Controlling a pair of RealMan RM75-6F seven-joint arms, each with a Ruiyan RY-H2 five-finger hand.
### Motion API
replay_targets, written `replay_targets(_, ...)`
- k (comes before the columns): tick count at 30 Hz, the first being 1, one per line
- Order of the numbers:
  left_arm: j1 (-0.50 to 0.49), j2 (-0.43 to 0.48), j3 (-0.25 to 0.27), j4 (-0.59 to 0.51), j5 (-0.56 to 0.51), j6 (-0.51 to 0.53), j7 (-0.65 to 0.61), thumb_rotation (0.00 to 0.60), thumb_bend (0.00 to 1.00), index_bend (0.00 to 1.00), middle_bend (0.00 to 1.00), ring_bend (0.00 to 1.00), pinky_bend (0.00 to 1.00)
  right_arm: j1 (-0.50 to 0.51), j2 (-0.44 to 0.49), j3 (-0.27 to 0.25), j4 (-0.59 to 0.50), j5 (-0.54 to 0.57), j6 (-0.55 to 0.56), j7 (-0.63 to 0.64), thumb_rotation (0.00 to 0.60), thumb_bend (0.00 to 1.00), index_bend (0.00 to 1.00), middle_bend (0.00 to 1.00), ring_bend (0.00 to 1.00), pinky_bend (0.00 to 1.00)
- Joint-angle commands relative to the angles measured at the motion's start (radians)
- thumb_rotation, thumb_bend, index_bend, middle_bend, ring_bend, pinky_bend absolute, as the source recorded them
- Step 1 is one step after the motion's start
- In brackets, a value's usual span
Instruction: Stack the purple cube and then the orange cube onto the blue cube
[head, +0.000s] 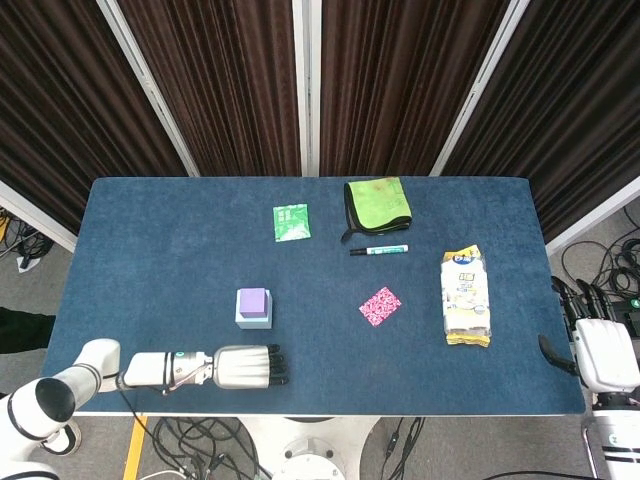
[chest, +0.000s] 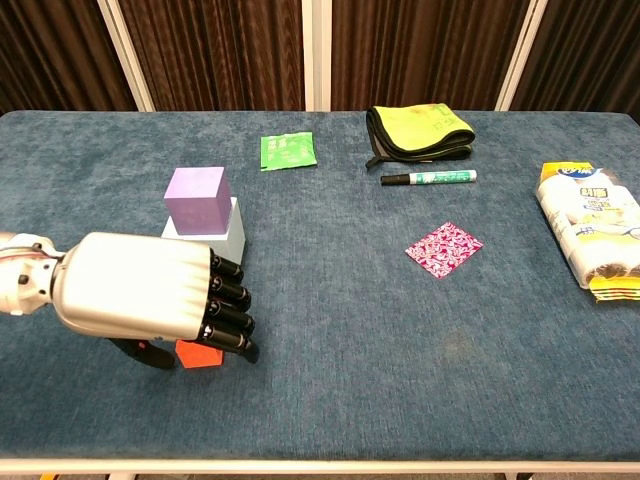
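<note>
Under the left hand (chest: 140, 297), a small orange cube (chest: 198, 354), mostly hidden

**Purple Cube Sits Atop Blue, Orange Waits Below**

The purple cube (chest: 197, 197) rests squarely on the pale blue cube (chest: 233, 234) at the table's left-centre. The small orange cube (chest: 197, 354) lies on the cloth nearer the front edge, mostly hidden.
</note>
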Motion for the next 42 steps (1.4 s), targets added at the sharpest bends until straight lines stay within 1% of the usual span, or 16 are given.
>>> replay_targets(1, -0.001, -0.001, 0.003, 0.002, 0.0, 0.001, -0.001, 0.6, 0.16, 0.37, 0.53, 0.43, 0.47, 0.0, 0.0, -0.001, 0.0, -0.001, 0.0, 0.0, 0.6, 0.26, 0.02, 0.17, 0.0, 0.0)
replay_targets(16, 0.011, -0.01, 0.012, 0.016, -0.014, 0.017, -0.001, 0.6, 0.26, 0.4, 0.59, 0.43, 0.48, -0.001, -0.004, -0.001, 0.004, 0.001, 0.001, 0.0, 0.6, 0.26, 0.02, 0.17, 0.0, 0.0)
replay_targets(27, 0.031, 0.001, 0.015, 0.011, -0.028, 0.041, 0.001, 0.6, 0.27, 0.4, 0.63, 0.44, 0.49, 0.002, -0.001, 0.0, 0.0, 0.004, -0.003, -0.003, 0.6, 0.26, 0.02, 0.17, 0.0, 0.0)
replay_targets(30, 0.039, 0.026, 0.014, -0.013, -0.038, 0.051, 0.003, 0.6, 0.28, 0.4, 0.63, 0.44, 0.49, 0.001, 0.001, 0.0, -0.001, 0.006, -0.003, 0.0, 0.6, 0.26, 0.02, 0.17, 0.0, 0.0)
replay_targets(33, 0.051, 0.072, 0.01, -0.059, -0.054, 0.06, 0.015, 0.6, 0.28, 0.4, 0.63, 0.44, 0.49, 0.0, 0.003, 0.0, -0.001, 0.003, -0.001, 0.006, 0.6, 0.26, 0.02, 0.17, 0.0, 0.0)
replay_targets(42, 0.105, 0.279, -0.002, -0.256, -0.133, 0.047, 0.098, 0.6, 0.28, 0.41, 0.63, 0.44, 0.5, 0.001, 0.007, -0.005, -0.002, -0.007, -0.005, 0.01, 0.6, 0.26, 0.02, 0.17, 0.0, 0.0)
